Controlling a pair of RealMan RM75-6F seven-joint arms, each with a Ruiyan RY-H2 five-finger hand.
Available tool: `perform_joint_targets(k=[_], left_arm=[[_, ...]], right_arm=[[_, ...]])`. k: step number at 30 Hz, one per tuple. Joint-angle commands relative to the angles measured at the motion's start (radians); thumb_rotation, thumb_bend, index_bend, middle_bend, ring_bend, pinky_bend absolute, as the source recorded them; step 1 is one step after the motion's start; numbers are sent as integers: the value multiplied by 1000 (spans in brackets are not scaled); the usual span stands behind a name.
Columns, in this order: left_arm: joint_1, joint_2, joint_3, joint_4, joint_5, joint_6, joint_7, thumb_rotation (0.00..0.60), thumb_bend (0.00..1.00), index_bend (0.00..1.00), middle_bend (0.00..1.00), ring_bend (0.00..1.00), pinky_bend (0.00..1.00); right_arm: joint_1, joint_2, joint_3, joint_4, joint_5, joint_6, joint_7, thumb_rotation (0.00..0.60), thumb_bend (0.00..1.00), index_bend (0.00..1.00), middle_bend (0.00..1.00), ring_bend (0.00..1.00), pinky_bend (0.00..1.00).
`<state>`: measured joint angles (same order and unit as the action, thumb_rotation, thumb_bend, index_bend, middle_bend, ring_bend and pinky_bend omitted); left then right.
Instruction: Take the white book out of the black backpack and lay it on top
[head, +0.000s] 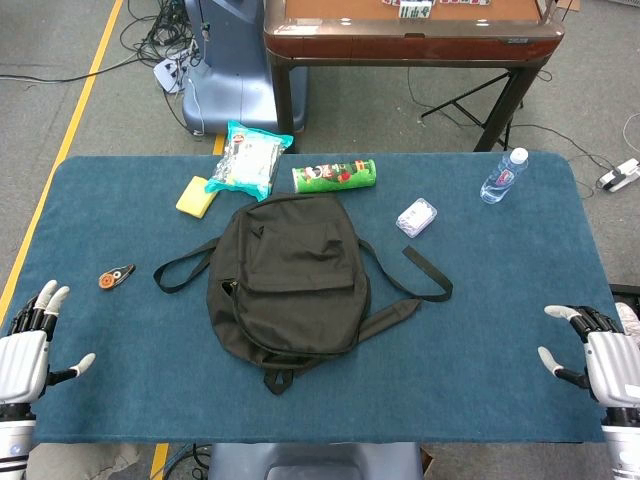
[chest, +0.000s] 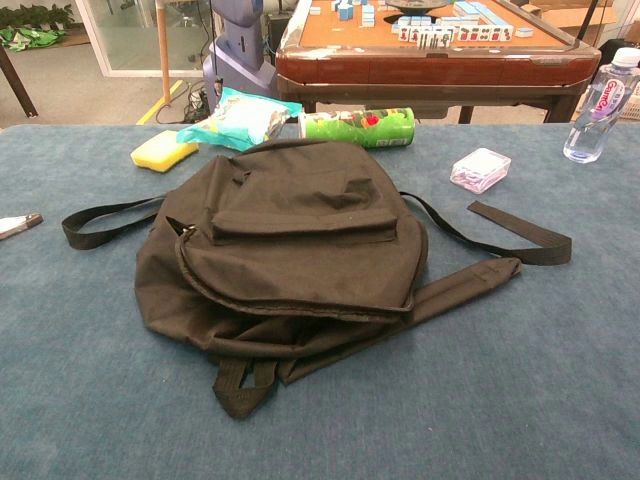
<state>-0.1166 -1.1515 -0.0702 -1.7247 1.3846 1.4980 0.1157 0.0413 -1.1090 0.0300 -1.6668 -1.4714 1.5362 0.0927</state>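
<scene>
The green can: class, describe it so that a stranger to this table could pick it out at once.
Start at the black backpack lying mid-table on the blue cloth. Look just past its far edge: the green can lies on its side there, to the right of a teal packet. It is the only green cylinder; the other far-side items include a yellow sponge and a clear bottle.

1. Both views are evenly and brightly lit by soft overhead indoor light.
2. Shadows are faint; only a thin dark edge sits under the black backpack (head: 287, 277).
3. The backpack's fabric reads very dark, its folds still easy to make out.
4. The water bottle (head: 503, 176) shows small glints.
5. The head view is slightly soft; the chest view is sharper up close.
</scene>
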Motion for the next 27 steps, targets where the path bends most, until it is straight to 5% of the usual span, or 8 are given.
perform_joint_targets(k=[1, 14, 27], left_arm=[[2, 2, -1, 0, -3, -2, -1, 600, 111, 0, 0, 0, 93], [12, 6, -6, -23, 18, 16, 6, 600, 111, 0, 0, 0, 93], [26, 23, -5, -63, 32, 32, 26, 600, 111, 0, 0, 0, 93]], right_arm=[[3, 3, -1, -5, -8, -9, -1, 600, 229, 308, 336, 242, 280], [169, -19, 4, -68, -122, -227, -56, 600, 163, 274, 335, 242, 280], [463, -258, 106, -39, 0, -588, -187, 600, 114, 209, 255, 214, 280]])
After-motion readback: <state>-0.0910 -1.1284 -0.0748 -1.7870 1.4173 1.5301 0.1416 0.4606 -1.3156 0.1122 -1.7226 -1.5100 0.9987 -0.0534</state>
